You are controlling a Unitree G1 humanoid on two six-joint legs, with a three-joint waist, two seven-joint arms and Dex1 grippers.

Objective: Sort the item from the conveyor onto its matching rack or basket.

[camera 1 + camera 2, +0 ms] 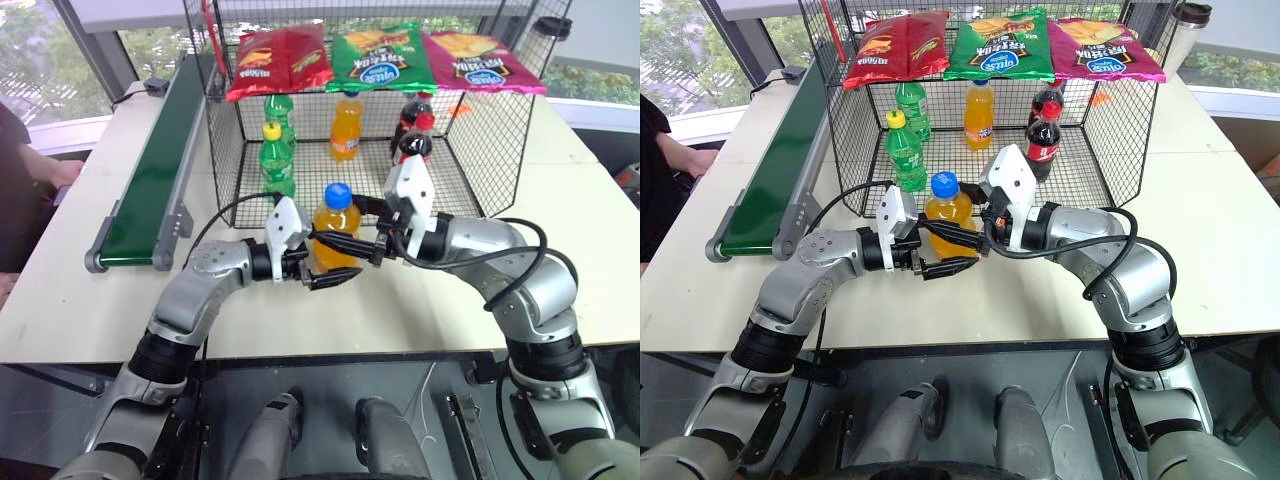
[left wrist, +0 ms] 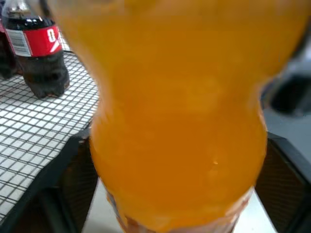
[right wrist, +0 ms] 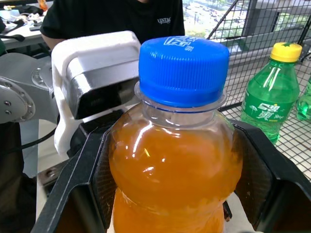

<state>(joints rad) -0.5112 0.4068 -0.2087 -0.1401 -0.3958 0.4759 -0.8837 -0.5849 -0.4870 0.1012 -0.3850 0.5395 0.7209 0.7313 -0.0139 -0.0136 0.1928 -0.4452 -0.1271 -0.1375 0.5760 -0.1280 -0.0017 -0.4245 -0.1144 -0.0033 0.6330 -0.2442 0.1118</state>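
The orange soda bottle (image 1: 334,232) stands upright just before the black wire-mesh cage (image 1: 222,150). The right gripper (image 1: 352,243) pinches its shoulder. The left gripper (image 1: 326,276) is spread around its lower body.

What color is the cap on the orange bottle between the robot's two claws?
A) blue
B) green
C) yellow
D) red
A: the orange bottle held up in front of the wire cage has a blue cap, seen up close from the right wrist; the yellow caps sit on the green bottles and the red caps on the cola bottles inside the cage.
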